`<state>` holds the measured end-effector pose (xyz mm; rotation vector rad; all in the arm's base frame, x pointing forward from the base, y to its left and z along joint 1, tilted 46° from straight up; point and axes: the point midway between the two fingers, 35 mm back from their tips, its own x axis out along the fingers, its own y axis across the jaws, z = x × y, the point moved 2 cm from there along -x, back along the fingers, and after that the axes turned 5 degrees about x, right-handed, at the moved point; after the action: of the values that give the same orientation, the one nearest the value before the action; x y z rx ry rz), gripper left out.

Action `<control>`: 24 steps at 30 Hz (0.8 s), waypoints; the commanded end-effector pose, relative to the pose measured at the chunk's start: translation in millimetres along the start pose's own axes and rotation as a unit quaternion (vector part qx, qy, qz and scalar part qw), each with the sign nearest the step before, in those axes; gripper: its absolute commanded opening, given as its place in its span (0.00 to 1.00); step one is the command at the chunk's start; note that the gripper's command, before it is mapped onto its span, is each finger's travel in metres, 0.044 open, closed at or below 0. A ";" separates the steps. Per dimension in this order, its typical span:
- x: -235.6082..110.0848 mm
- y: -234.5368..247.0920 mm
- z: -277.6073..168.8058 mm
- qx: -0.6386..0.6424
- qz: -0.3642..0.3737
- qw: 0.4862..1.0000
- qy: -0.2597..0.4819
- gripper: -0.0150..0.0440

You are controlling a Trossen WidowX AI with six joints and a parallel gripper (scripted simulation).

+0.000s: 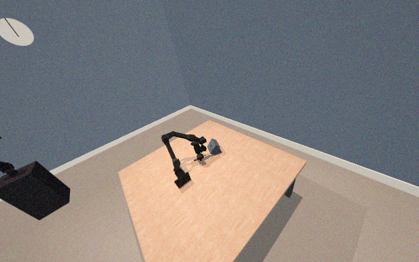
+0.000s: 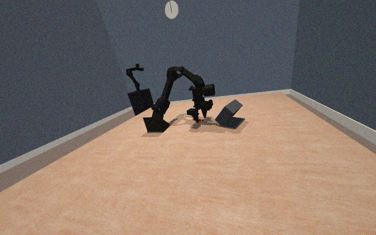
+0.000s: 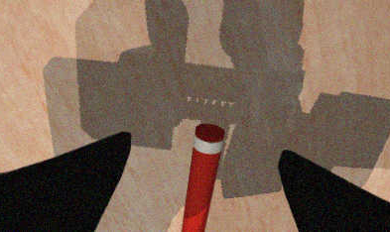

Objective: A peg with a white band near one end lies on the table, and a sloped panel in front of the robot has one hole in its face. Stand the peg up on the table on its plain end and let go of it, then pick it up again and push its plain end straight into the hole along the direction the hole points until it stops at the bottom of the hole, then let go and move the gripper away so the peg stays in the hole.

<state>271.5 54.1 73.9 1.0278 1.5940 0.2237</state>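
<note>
The red peg point(image 3: 201, 190) point(image 1: 195, 159) point(image 2: 199, 119) lies flat on the wooden table point(image 1: 220, 201) point(image 2: 183, 175). Its white band sits near the far end in the wrist view. My gripper point(image 3: 206, 150) point(image 1: 200, 158) point(image 2: 200, 116) is down low over the peg, with one dark finger on each side. Both fingers stand clear of the peg with gaps between, so the gripper is open. The grey sloped panel point(image 1: 214, 146) point(image 2: 228, 115) stands just beyond the gripper on the table. Its hole does not show clearly in any view.
The arm's base point(image 1: 181, 179) point(image 2: 155, 124) stands on the table a short way from the peg. A dark box with a second arm point(image 1: 30, 190) point(image 2: 139, 100) stands off the table by the wall. The table edge runs close behind the panel.
</note>
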 end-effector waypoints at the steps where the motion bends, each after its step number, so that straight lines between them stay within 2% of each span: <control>1: 1.6 -0.3 -0.7 0.002 0.002 1.000 0.001 0.73; 8: 1.6 -0.3 -0.7 0.002 0.002 1.000 0.001 0.44; 19: 1.6 -0.3 -0.7 0.002 0.002 1.000 0.001 0.44; 24: 1.6 -0.3 -0.7 0.002 0.002 1.000 0.001 0.38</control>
<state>270.7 55.0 72.8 1.0296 1.5966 0.2238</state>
